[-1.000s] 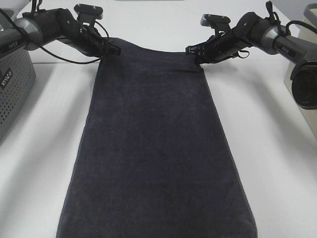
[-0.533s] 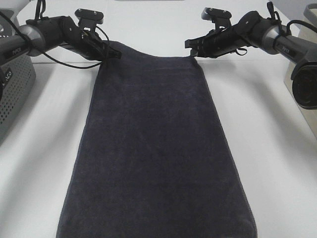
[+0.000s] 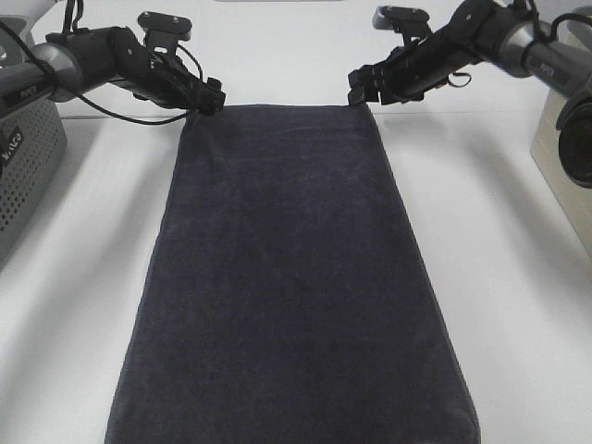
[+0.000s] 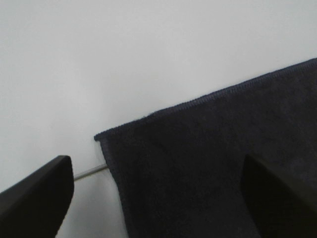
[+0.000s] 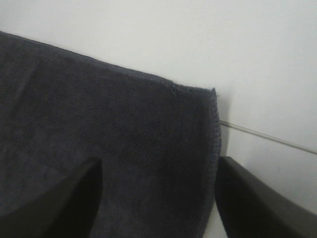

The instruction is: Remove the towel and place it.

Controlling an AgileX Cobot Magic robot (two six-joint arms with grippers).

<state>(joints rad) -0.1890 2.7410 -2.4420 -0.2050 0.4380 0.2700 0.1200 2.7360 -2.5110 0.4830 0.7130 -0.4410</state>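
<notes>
The dark charcoal towel (image 3: pixel 291 277) lies spread flat on the white table, running from the far middle down to the near edge. My left gripper (image 3: pixel 211 97) hovers open just above its far left corner (image 4: pixel 106 136), fingers apart with nothing between them. My right gripper (image 3: pixel 361 90) is open above the far right corner (image 5: pixel 210 94). Both wrist views show the hemmed corners lying loose on the table under the spread fingers.
A grey perforated basket (image 3: pixel 23 166) stands at the left edge. A pale bin stands at the right edge. The white table (image 3: pixel 518 305) stretches on both sides of the towel.
Both grippers have opened and let go of the towel's far corners. The corners dropped flat onto the table and the grippers stayed at about the same height.
</notes>
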